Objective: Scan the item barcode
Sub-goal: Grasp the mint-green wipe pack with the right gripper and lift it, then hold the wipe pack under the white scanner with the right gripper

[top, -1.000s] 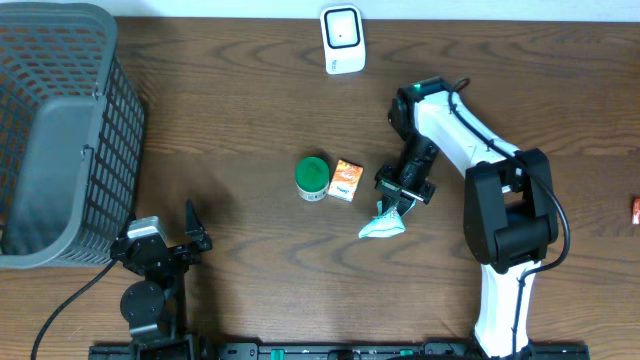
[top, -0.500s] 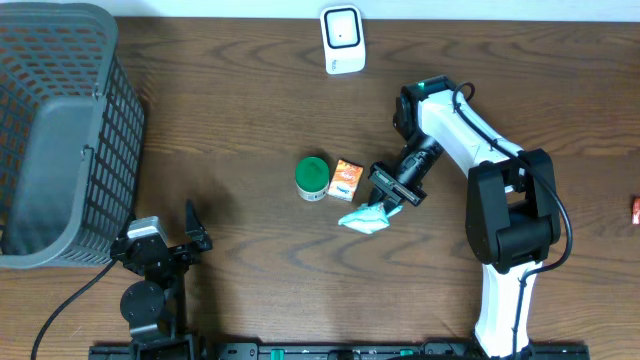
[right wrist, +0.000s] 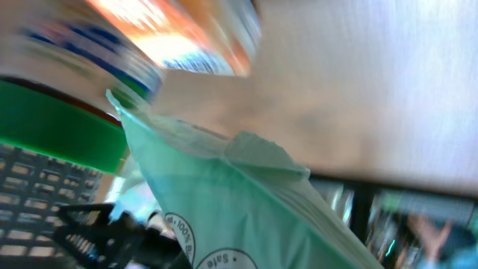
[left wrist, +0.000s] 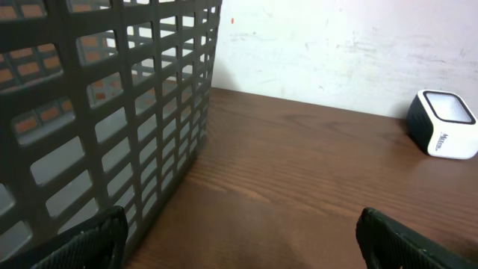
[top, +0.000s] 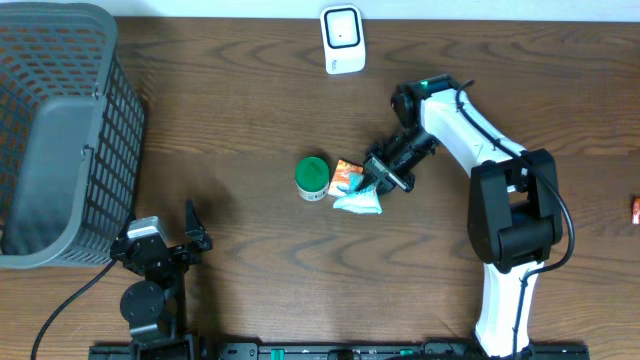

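Observation:
My right gripper (top: 380, 179) is shut on a pale green packet (top: 358, 203), which it holds just above the table beside a small orange box (top: 346, 177). A green-lidded jar (top: 312, 178) stands left of the box. In the right wrist view the packet (right wrist: 246, 209) fills the lower frame, with the blurred orange box (right wrist: 172, 37) and the green lid (right wrist: 52, 127) behind it. The white scanner (top: 342, 40) stands at the table's far edge and also shows as the scanner (left wrist: 444, 123) in the left wrist view. My left gripper (top: 196, 228) rests open at the front left, holding nothing.
A large grey mesh basket (top: 60, 130) takes up the left side, close to my left gripper, and its wall (left wrist: 89, 112) fills the left of the wrist view. A small red object (top: 635, 208) lies at the right edge.
My right gripper has carried the packet up and to the left, from the open table to right beside the orange box. The left arm has not moved.

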Tool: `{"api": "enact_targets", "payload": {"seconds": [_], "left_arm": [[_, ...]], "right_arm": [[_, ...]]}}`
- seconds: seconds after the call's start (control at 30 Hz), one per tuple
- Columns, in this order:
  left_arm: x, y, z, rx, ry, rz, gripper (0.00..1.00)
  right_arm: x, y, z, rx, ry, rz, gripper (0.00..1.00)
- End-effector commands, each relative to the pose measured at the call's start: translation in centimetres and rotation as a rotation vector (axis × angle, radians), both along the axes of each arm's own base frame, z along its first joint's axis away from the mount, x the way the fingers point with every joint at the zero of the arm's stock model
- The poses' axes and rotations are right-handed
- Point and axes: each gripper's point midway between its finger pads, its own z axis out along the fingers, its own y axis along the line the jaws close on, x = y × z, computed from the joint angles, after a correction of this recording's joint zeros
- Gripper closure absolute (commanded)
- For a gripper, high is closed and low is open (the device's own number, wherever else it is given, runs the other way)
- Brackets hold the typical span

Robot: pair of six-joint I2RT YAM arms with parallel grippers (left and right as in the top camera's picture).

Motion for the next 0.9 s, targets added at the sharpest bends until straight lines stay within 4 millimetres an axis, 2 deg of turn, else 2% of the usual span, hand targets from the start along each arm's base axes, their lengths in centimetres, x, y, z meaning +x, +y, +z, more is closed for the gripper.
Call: {"api": "enact_targets", "payload": {"seconds": [0.0,0.1,0.17,0.27,0.33,0.4,0.5,0.63,0.87], "left_arm": [[0.0,-0.2,-1.5,-0.002,0.041,-0.010,0.02],[0.0,-0.2,-1.5,-0.002,0.041,-0.011,0.02],[0.0,-0.2,-1.5,-0.002,0.041,-0.010,0.02],[0.0,-0.2,-1.5,-0.002,0.041,-0.011,0.02],[0.0,-0.2,-1.5,-0.002,0.041,-0.011,0.02],[0.0,-0.2,-1.5,-0.002,0.041,-0.010,0.03],[0.0,-0.2,-1.5,-0.002,0.041,-0.010,0.02],[0.0,-0.2,-1.5,-0.002,0.041,-0.011,0.02],[0.0,-0.2,-1.5,-0.002,0.041,-0.010,0.02]], "right_arm": [[2.7,0.1,1.2,0.179,-0.319,0.168,0.99],[4.1,0.5,1.3,0.289,-0.534,0.314,0.99],[4.6,0.2,0.9,0.279,-0.595,0.363,0.99],[5.4,0.4,1.2,0.319,-0.649,0.362,0.99],[6.4,1.6,3.0,0.485,-0.796,0.392,0.99],[7.2,2.8,6.9,0.753,-0.968,0.360,0.99],[7.9,2.6,12.1,1.064,-1.219,0.296,0.99],[8.8,1.9,12.6,1.087,-1.376,0.343,0.99],[8.6,2.7,12.6,1.130,-1.760,0.565,0.99]]}}
